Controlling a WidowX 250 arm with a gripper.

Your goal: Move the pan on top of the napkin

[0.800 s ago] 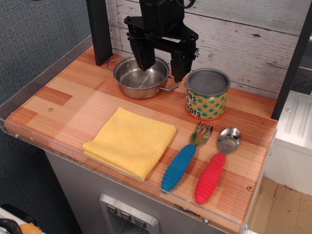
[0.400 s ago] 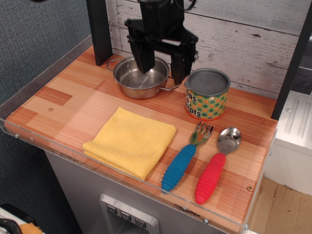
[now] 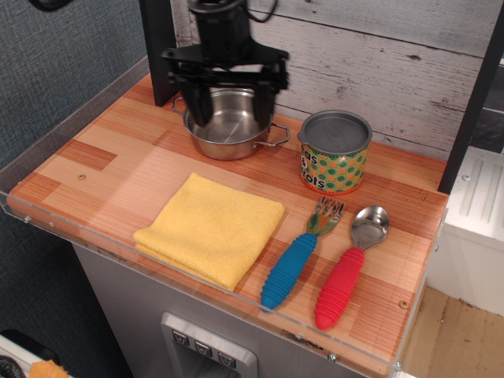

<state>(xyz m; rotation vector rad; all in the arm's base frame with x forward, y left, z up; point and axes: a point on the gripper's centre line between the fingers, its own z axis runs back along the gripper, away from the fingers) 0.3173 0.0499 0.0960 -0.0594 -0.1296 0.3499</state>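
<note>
Pan sits at the back of the wooden counter, near the whitewashed plank wall and just in front of a dark upright post. I see it resting flat on the wood, its shiny bowl facing up, with one wire loop handle pointing right toward the tin and the other at its left rear, partly hidden behind the arm.

Gripper hangs directly over the pan. I read its jaws as spread wide: the left finger stands over the pan's left rim and the other over its right rim, so the bowl lies between them. I cannot tell whether either finger touches the metal.

Napkin lies flat toward the front edge of the counter, well apart from the pan, with bare wood between the two. Its corners point roughly front and back, and nothing rests on it.

Other items noted: a lidded tin with green and orange dots stands upright to the right of the pan, near it but not touching. In front of the tin I see a blue-handled fork and a red-handled spoon lying side by side, the fork just beside the napkin's right corner.
</note>
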